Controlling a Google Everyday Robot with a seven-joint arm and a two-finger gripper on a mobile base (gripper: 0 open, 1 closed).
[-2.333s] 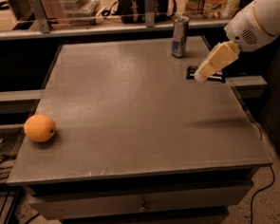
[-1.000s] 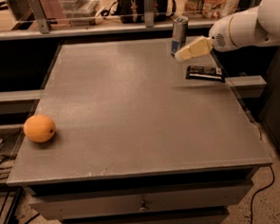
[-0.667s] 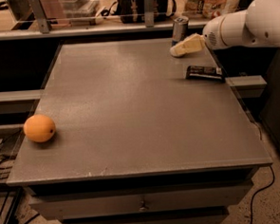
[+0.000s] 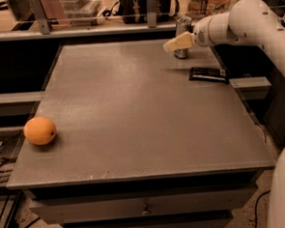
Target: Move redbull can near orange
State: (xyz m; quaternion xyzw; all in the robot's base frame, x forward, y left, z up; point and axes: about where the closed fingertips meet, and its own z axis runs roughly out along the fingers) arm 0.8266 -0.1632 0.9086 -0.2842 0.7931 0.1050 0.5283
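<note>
Where the matte grey table (image 4: 132, 111) reaches its far right corner, the redbull can (image 4: 183, 26) stands upright. It is a slim metal cylinder with a silvery top, and its print is too blurred to read. The gripper (image 4: 173, 44), a cream wedge-shaped piece at the end of a smooth white arm (image 4: 243, 20), crosses the can's middle from the right and hides its waist. It is still open and does not grip the can. Near the can, towards the camera, lies a flat black packet (image 4: 208, 74) with a pale patch at 1 end, its lettering illegible. The orange (image 4: 39, 130), round and smooth, sits by the near left edge, well apart from the can. Under the top, a drawer front (image 4: 114, 207) carries 1 small knob.
</note>
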